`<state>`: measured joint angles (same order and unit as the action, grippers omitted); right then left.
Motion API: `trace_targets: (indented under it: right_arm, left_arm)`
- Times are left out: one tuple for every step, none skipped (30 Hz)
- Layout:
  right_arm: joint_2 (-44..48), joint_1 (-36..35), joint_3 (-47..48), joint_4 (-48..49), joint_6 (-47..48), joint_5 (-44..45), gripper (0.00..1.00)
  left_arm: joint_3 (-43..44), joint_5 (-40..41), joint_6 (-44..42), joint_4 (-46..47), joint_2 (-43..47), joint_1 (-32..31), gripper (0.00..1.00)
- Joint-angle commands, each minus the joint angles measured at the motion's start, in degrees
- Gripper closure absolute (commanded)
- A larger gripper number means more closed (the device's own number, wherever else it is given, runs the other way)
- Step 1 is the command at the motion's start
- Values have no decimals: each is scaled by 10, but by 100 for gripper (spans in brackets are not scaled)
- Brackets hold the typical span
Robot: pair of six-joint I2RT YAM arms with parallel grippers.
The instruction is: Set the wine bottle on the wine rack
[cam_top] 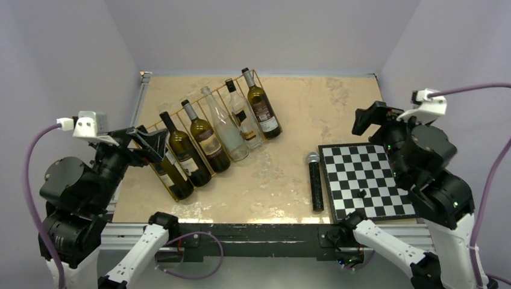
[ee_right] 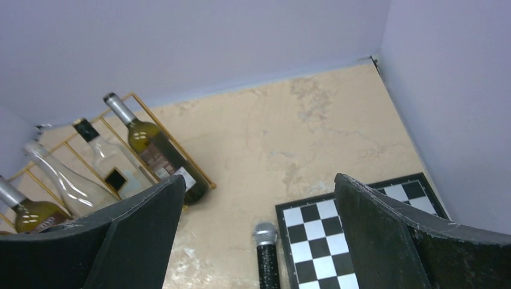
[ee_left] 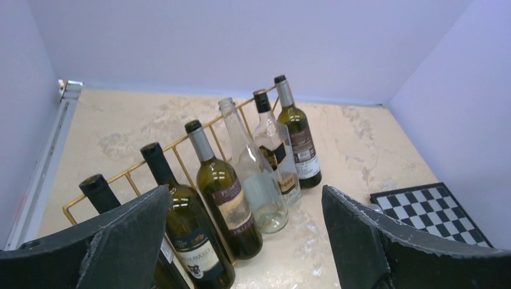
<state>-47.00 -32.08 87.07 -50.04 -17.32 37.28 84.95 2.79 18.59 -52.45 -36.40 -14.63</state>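
The wine rack (cam_top: pixel 158 123), a slanted gold wire frame, stands at the back left of the table. Several wine bottles lie side by side in its slots: dark green ones (cam_top: pixel 206 139), two clear ones (cam_top: pixel 226 129) and a green one (cam_top: pixel 263 109) at the right end. Every wine bottle in view rests on the wine rack (ee_left: pixel 128 173). My left gripper (cam_top: pixel 152 146) hovers open over the rack's near left end, partly covering the leftmost bottle (ee_left: pixel 99 191); nothing is between its fingers (ee_left: pixel 129 241). My right gripper (cam_top: pixel 369 120) is open and empty, raised above the chessboard's far edge.
A black microphone (cam_top: pixel 316 180) with a silver head lies on the table just left of a black-and-white chessboard (cam_top: pixel 367 180). One small dark piece (cam_top: pixel 361 193) stands on the board. Lilac walls close in the table on three sides.
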Motion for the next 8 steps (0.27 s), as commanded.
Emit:
trace_targets:
  right_arm:
    - [21,2,3,68,26,-37,2]
    - [22,2,5,72,31,-38,2]
    - [23,2,7,74,33,-38,2]
    - [23,2,9,75,34,-38,2]
    - [21,2,11,76,35,-39,2]
    - [20,2,10,75,35,-39,2]
    - [19,2,10,74,34,-41,1]
    - [18,2,10,74,34,-44,1]
  left_arm:
    - [16,0,-23,37,6,3,1]
    - [16,1,-24,36,6,3,1]
    - [17,3,-24,35,6,3,1]
    - [17,4,-25,34,4,3,1]
    - [20,5,-25,32,1,3,1]
    - [24,9,-24,24,-3,3,1]
    - [27,10,-25,17,-8,3,1]
    - [28,11,-25,14,-11,3,1]
